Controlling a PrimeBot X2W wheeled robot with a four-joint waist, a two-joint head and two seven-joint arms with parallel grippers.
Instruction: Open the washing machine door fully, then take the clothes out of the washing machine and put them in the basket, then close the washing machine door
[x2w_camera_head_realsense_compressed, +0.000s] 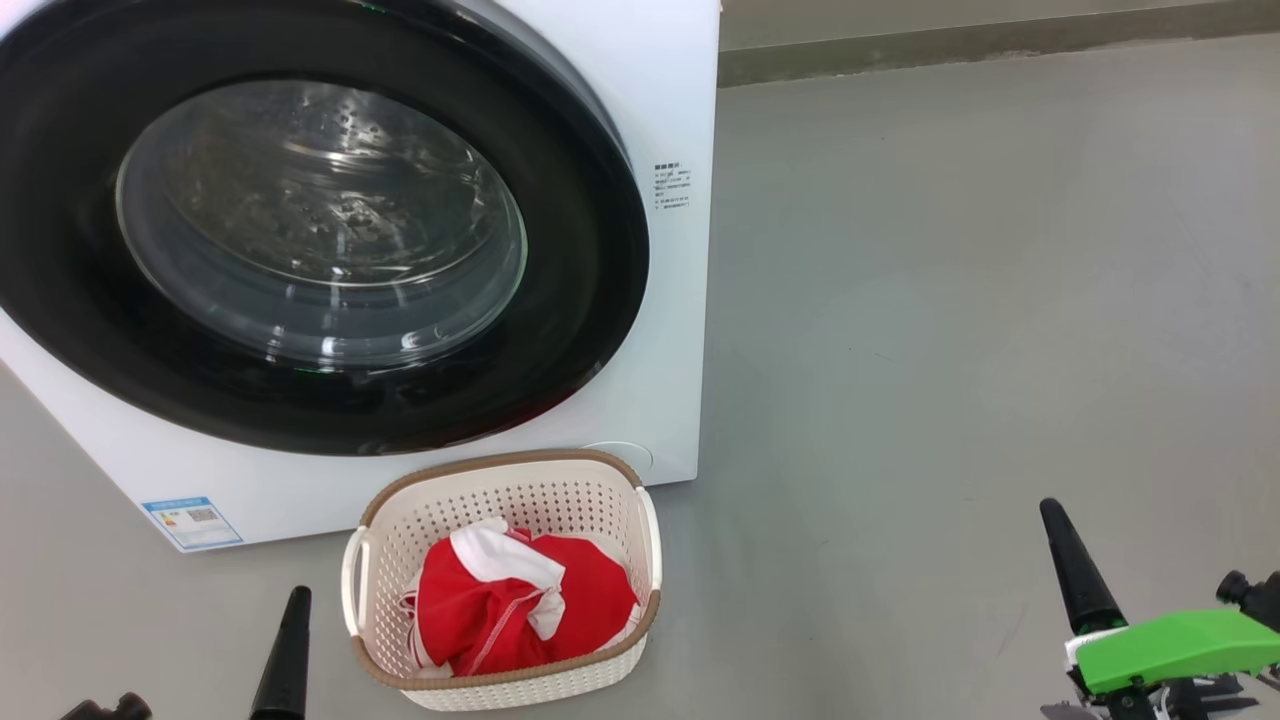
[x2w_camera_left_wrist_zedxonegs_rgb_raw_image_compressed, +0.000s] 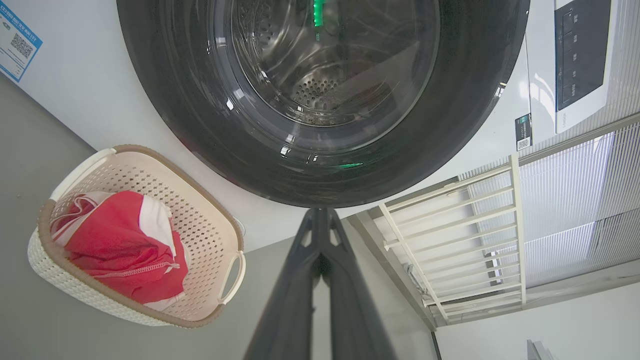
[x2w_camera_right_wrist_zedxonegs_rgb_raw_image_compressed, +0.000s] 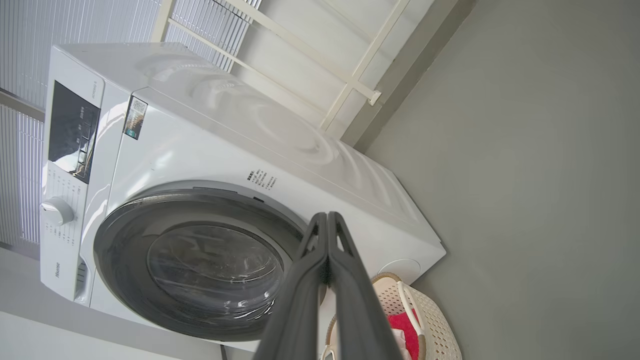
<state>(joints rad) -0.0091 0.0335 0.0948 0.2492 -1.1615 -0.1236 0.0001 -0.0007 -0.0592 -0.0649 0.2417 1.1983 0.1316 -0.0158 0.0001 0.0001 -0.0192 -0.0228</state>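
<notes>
Currently the washing machine door (x2w_camera_head_realsense_compressed: 320, 225) sits closed on the washing machine (x2w_camera_head_realsense_compressed: 672, 110). The clothes (x2w_camera_head_realsense_compressed: 505, 605) lie in the basket (x2w_camera_head_realsense_compressed: 520, 498), on the floor (x2w_camera_head_realsense_compressed: 950, 300) just before it. Left gripper (x2w_camera_left_wrist_zedxonegs_rgb_raw_image_compressed: 320, 214) and right gripper (x2w_camera_right_wrist_zedxonegs_rgb_raw_image_compressed: 327, 217): jaws pressed together, empty.

Bright even light, faint shadows, reflections on washing machine door (x2w_camera_head_realsense_compressed: 320, 225), sharp
</notes>
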